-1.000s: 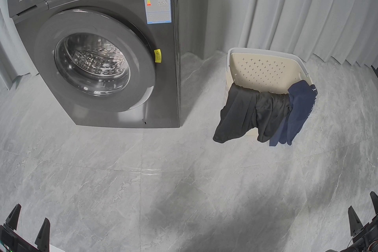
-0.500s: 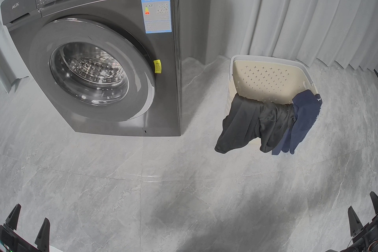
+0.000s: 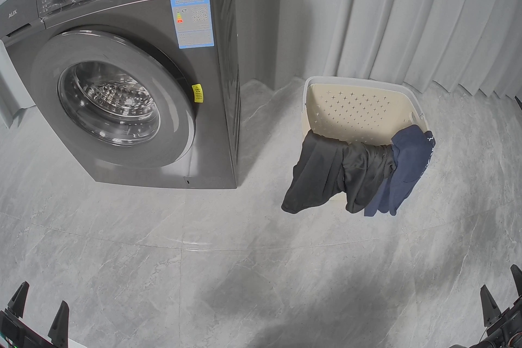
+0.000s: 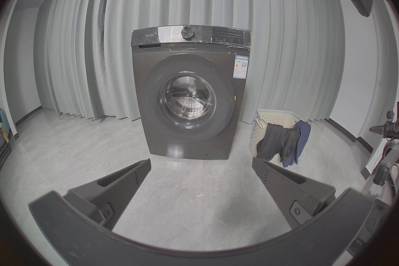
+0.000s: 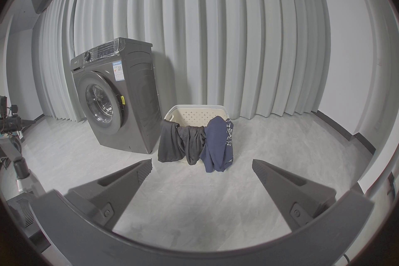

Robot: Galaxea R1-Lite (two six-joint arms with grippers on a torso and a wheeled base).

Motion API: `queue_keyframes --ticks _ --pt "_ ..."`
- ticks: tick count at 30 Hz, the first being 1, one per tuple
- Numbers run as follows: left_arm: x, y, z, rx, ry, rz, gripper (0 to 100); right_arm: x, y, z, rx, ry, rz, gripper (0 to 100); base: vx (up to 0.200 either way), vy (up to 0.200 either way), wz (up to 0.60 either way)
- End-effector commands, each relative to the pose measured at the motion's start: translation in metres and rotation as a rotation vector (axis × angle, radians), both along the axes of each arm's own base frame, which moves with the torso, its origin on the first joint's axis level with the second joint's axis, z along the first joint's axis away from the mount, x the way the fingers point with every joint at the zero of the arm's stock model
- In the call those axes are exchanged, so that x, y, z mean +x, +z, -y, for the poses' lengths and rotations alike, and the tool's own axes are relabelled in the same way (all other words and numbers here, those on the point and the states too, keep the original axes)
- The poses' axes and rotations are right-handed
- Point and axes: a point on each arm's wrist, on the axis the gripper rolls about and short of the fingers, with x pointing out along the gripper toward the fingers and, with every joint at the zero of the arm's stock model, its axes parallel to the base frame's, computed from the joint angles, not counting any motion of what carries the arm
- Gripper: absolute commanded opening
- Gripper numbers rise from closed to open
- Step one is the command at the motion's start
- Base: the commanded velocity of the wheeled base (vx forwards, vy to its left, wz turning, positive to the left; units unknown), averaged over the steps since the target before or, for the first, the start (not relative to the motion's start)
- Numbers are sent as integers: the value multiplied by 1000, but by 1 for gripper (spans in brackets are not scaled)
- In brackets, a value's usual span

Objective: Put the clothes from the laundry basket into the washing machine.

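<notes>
Nothing of the task looks done yet. The grey front-loading washing machine (image 3: 125,77) stands on the tiled floor (image 3: 217,267) before the curtain, and its round glass door (image 3: 111,96) appears shut, with a bare drum behind the glass, so it will likely have to be opened before anything goes in. Just beside the machine sits the cream laundry basket (image 3: 359,99), with both clothes draped over its near rim: a black garment (image 3: 331,169) hanging down to the floor, and a navy garment (image 3: 405,164) touching it on the side away from the machine. The left end effector (image 4: 201,163) and the right end effector (image 5: 201,163) are both spread wide and hold nothing, low and well apart from basket and machine alike. Opening, picking and loading all remain
</notes>
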Motion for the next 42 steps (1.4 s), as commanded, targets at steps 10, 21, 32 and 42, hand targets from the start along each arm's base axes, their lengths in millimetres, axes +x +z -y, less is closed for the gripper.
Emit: queue_keyframes --ticks 10,21,32,42 --pt "0 -5 0 -1 0 -1 100 0 -5 0 1 1 -6 100 0 -200 0" --pt "0 -5 0 -2 2 -1 100 0 -5 0 -1 1 -6 100 0 -127 0" --pt "0 -5 0 -2 2 -1 100 0 -5 0 1 1 -6 100 55 0 0" --pt "0 -5 0 -2 2 -1 100 0 -5 0 1 1 -6 100 200 0 0"
